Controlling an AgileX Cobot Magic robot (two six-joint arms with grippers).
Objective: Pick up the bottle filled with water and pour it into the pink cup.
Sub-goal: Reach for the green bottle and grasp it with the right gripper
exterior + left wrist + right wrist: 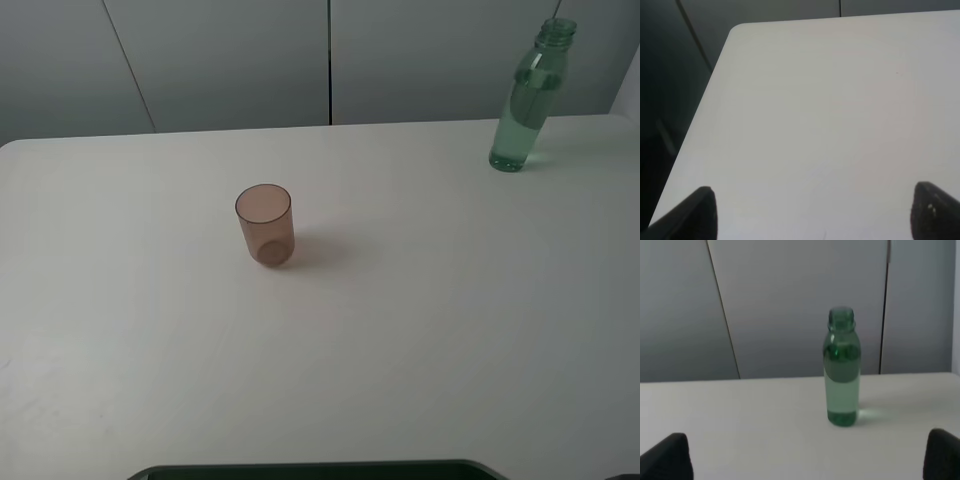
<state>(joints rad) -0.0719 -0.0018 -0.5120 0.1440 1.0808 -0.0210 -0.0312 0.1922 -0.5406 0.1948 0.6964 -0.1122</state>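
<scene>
**Both jaws wide, bottle and cup standing free**

Closest to the lenses are the dark fingertips (696,216) of the left gripper (815,214), one at each edge of its wrist view. Its jaws stand wide with nothing between them but bare white desk (840,125), which runs out to a rounded corner. The right gripper (805,459) reads the same from my end: jaws spread wide, gripping nothing, with the bottle (842,375) lined up roughly between the two tips but well apart from them, farther along the desk (740,410).

From the high camera I see the bottle (520,105) upright near the far right corner of the desk (420,360), uncapped, its green tint casting a pale glow on the surface beside its base. Water seems to fill most of the body, though the tint makes the level hard for me to read. The pink cup (265,225) stands upright left of centre, mouth up, well apart from the bottle, and it looks empty. Grey wall panels (220,60) rise behind the far edge. A dark strip (320,470) crosses the near bottom of that view.
</scene>
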